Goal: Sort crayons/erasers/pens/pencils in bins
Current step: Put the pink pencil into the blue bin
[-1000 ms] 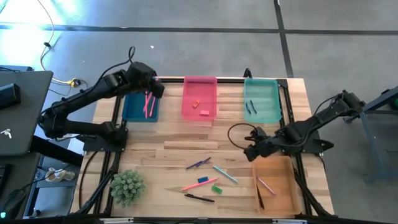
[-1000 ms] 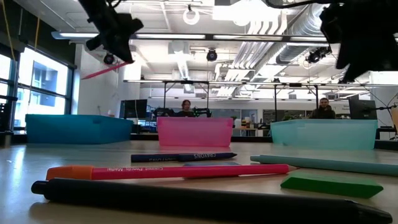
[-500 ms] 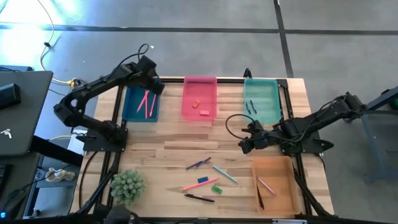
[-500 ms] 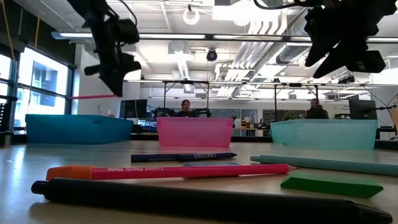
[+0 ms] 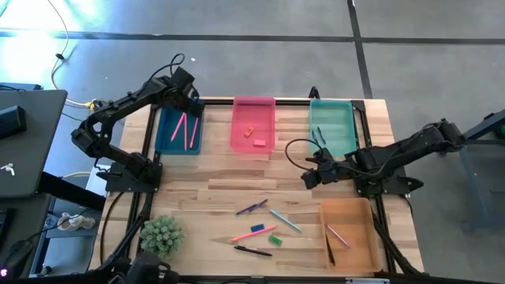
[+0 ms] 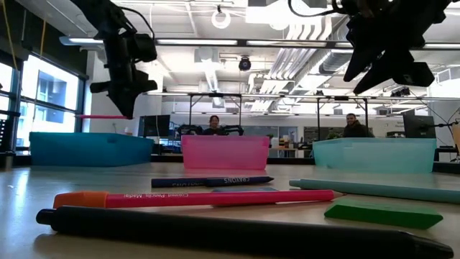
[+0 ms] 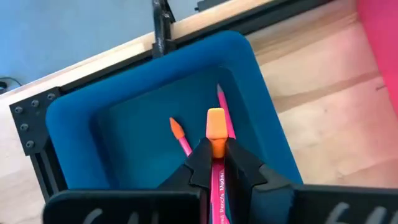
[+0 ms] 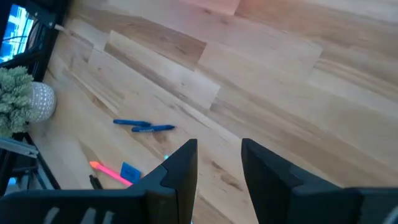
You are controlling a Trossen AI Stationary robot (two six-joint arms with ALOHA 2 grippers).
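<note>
Two arms | left gripper (image 7: 213,163) clamping pink pencil (image 7: 216,134) over blue bin (image 5: 167,140) at bench's far-left corner, pencil axis running along bin's length | right gripper (image 5: 308,177) hovering mid-bench, jaws apart, empty, nearer the loose erasers (image 5: 257,229) by near edge

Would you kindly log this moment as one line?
left gripper: shut on pink pencil, above dark blue plastic bin | right gripper: open, empty, mid-table
</note>
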